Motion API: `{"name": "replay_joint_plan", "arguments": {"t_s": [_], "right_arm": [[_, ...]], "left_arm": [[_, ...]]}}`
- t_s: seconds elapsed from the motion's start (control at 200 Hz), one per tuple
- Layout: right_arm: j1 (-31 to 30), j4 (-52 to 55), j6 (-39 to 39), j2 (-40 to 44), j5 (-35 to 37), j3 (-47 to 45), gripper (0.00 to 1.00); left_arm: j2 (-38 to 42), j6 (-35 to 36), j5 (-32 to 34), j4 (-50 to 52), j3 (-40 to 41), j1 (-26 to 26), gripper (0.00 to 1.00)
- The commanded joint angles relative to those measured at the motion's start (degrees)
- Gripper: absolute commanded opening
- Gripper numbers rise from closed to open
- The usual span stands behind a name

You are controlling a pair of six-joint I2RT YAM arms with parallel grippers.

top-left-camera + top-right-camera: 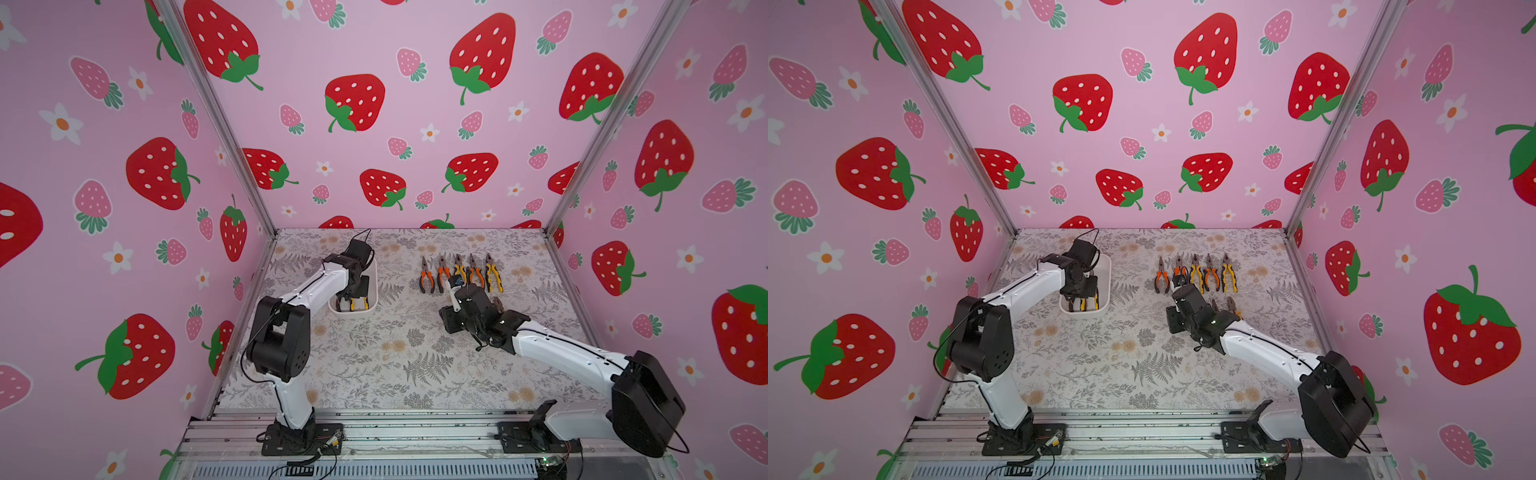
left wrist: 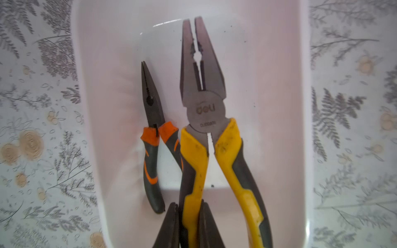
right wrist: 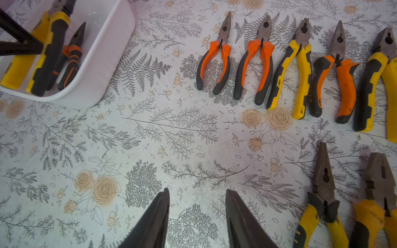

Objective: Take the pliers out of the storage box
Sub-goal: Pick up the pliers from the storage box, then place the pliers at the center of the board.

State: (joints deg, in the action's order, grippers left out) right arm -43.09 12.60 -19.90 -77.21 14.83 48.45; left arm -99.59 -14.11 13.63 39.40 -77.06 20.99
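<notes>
The white storage box (image 2: 279, 107) holds two pliers. One is a large yellow-and-black pair (image 2: 204, 111); beside it lies a small orange-and-black needle-nosed pair (image 2: 151, 128). My left gripper (image 2: 190, 206) reaches down into the box (image 1: 372, 286) and is shut on one handle of the yellow-and-black pair. Several pliers (image 3: 300, 64) lie in a row on the table at the back right (image 1: 459, 272). My right gripper (image 3: 197, 192) hovers open over bare table in front of that row, holding nothing.
Two more yellow-handled pliers (image 3: 324, 193) (image 3: 378, 204) lie on the floral table cover beside my right gripper. Pink strawberry-patterned walls close in the table on three sides. The arm bases stand on a metal rail (image 1: 415, 428) at the front edge.
</notes>
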Motion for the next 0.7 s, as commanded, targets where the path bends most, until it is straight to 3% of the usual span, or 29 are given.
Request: {"name": "replay_joint_plan", "arguments": {"t_s": [0.0,0.23,0.405,0.695], "right_arm": [[-0.3,3.7,-0.3,-0.9,0.2,4.8,0.47],[0.2,26.7,-3.2,-5.2,0.0,25.5,0.48],[0.3,37.0,-6.2,-9.5,-4.4,41.6,0.48],[0.5,52.2,-16.3,-25.1,-12.3,69.9,0.51]], "left_arm": [[8.4,-1.4,8.0,-4.9,4.1,4.8,0.00],[20.3,-0.4,22.9,-16.1,16.9,18.0,0.00],[25.3,0.3,29.5,-23.4,23.6,23.7,0.00],[28.3,8.0,41.1,-33.9,28.6,32.8,0.00]]}}
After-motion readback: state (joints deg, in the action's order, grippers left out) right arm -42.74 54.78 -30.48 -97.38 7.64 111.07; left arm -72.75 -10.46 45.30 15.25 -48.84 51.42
